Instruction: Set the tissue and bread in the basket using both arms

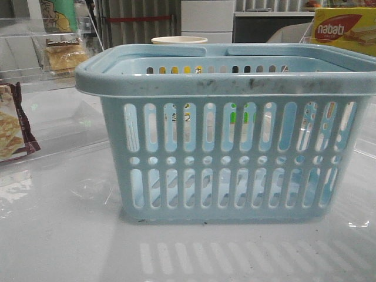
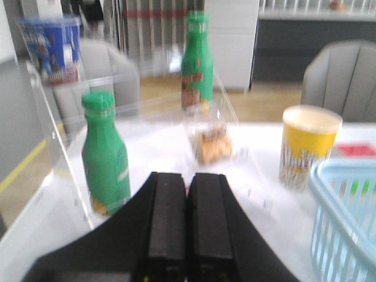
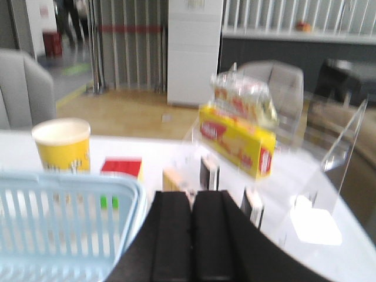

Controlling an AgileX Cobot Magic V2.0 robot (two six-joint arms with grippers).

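1. Light-blue slotted plastic basket [image 1: 235, 147] stands in the middle of the white worktop, toward its near edge, and looks empty through the slots.
2. Golden-brown bread in clear wrap [image 2: 212, 144] sits on a clear acrylic shelf toward the far left corner, near two green bottles [image 2: 106, 155]; a careless reach there risks toppling a bottle.
3. Small black-and-white tissue packs [image 3: 209, 172] stand upright toward the far right edge, beneath the yellow Nabati box [image 3: 238, 138]; they are thin and blurred, so a grasp could slip or knock a neighbour.
4. Left gripper [image 2: 188, 223] has its black fingers pressed together, holding nothing.
5. Right gripper [image 3: 192, 235] is likewise closed and empty; both must open before any grasp.
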